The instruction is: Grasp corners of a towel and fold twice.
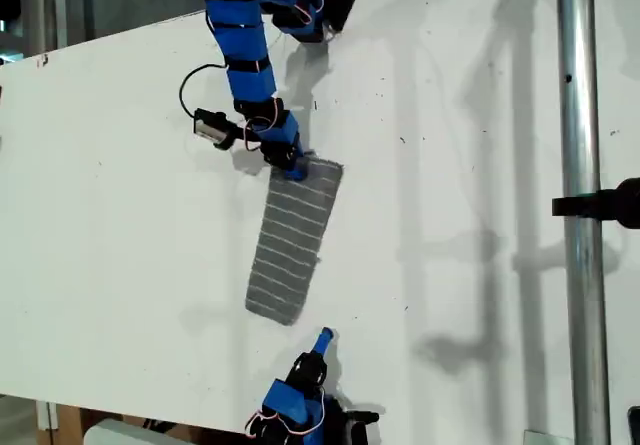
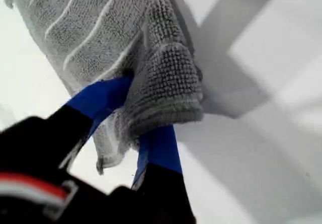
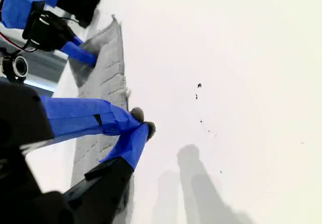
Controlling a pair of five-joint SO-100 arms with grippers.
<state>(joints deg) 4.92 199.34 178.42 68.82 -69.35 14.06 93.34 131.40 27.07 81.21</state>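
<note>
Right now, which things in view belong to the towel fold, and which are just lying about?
Job:
- towel
- my first gripper, clamped on one end of the towel
- my second gripper, shut, holding nothing

Lying about:
- metal pole
- black clamp

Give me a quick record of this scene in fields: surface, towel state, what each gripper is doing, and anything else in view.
surface: white table
towel: grey with thin white stripes, lying as a long narrow strip
my first gripper: shut on the towel's end toward the exterior view's top, fabric bunched between the jaws
my second gripper: tips together, nothing seen between them, near the towel's other end, apart from it in the exterior view
other: metal pole at the exterior view's right
</note>
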